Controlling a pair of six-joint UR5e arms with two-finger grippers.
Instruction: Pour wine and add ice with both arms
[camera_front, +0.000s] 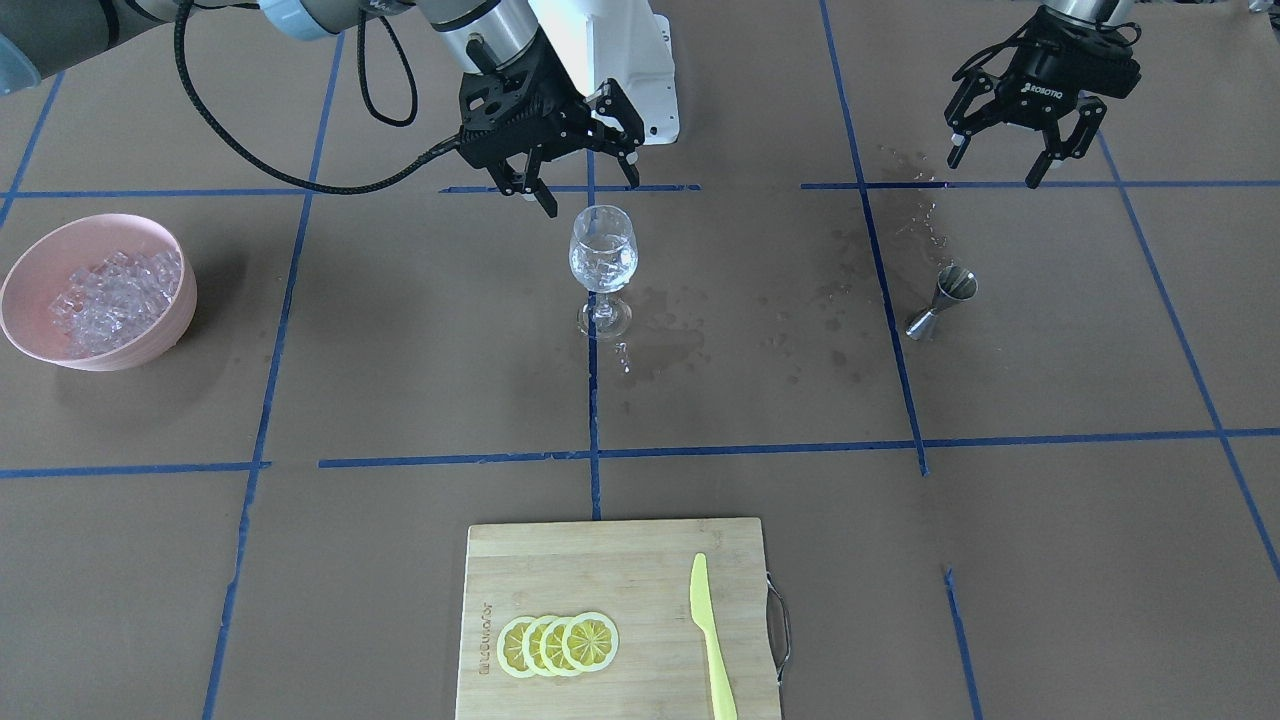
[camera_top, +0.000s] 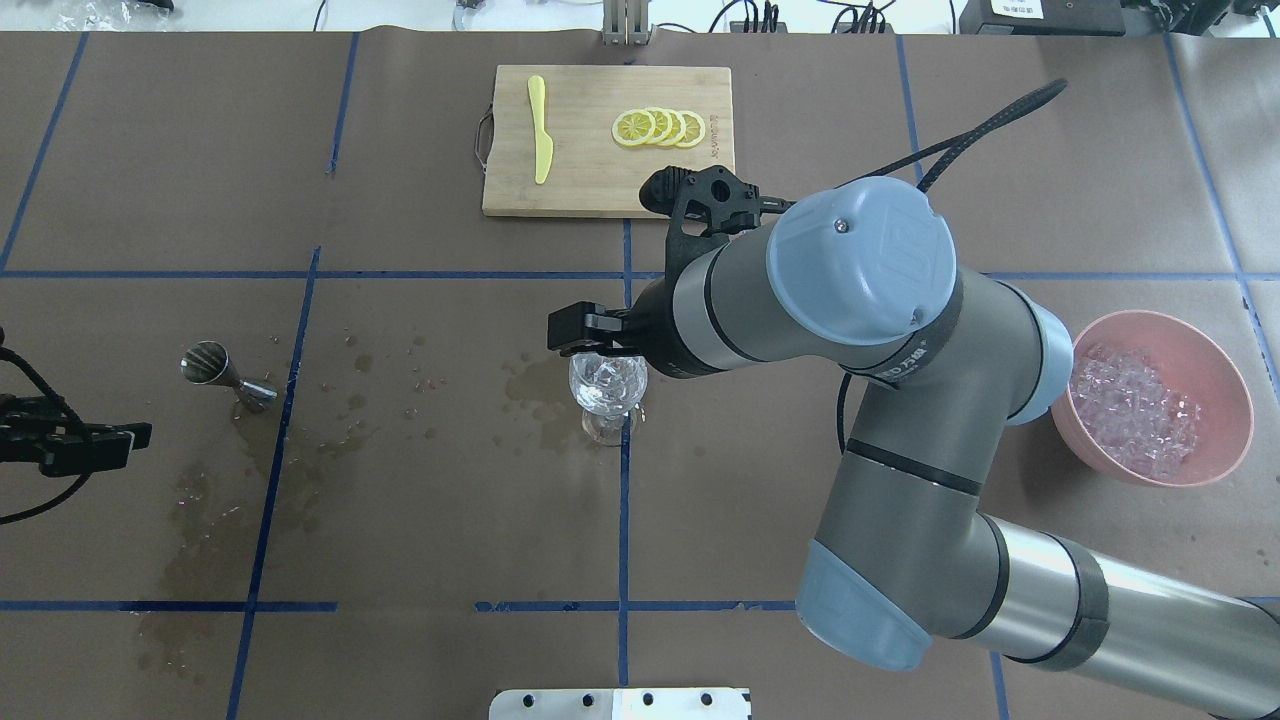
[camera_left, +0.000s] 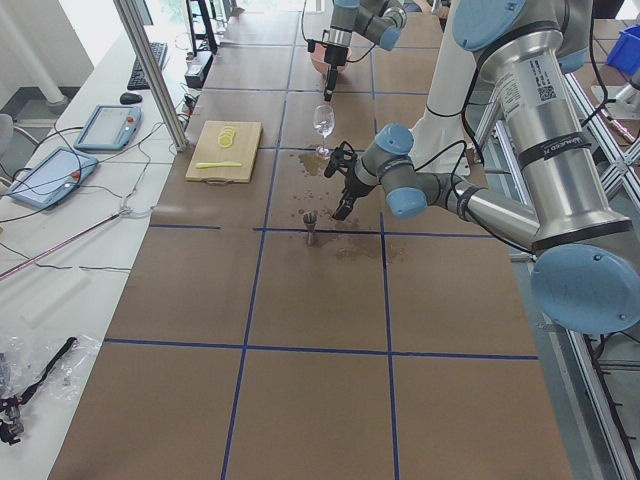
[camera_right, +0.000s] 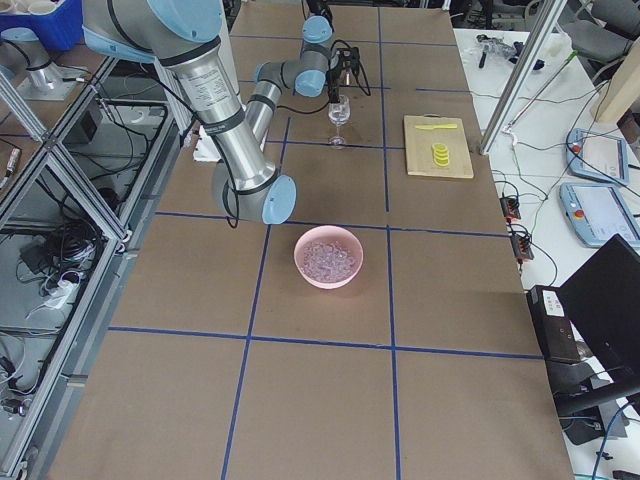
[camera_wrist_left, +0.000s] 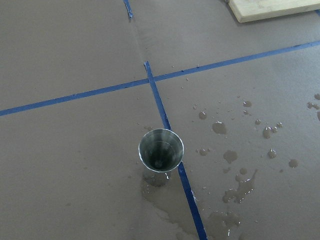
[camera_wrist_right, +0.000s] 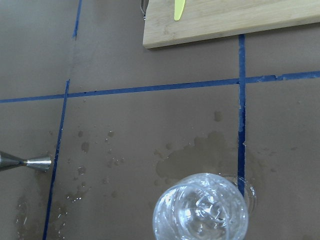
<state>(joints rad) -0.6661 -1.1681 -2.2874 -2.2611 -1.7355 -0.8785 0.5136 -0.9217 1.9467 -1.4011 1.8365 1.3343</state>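
A wine glass (camera_front: 603, 255) stands at mid-table with clear ice cubes (camera_front: 604, 266) in its bowl; it also shows in the right wrist view (camera_wrist_right: 200, 211). My right gripper (camera_front: 592, 197) hangs open and empty just above and behind the glass. More ice (camera_front: 115, 290) fills a pink bowl (camera_front: 60, 245) on the robot's right. A steel jigger (camera_front: 941, 301) stands upright on the robot's left, seen from above in the left wrist view (camera_wrist_left: 160, 151). My left gripper (camera_front: 995, 170) is open and empty, raised behind the jigger.
A wooden cutting board (camera_front: 600, 560) with lemon slices (camera_front: 558, 643) and a yellow knife (camera_front: 712, 640) lies on the far side from the robot. Wet spill patches (camera_front: 680, 340) spread between the glass and the jigger.
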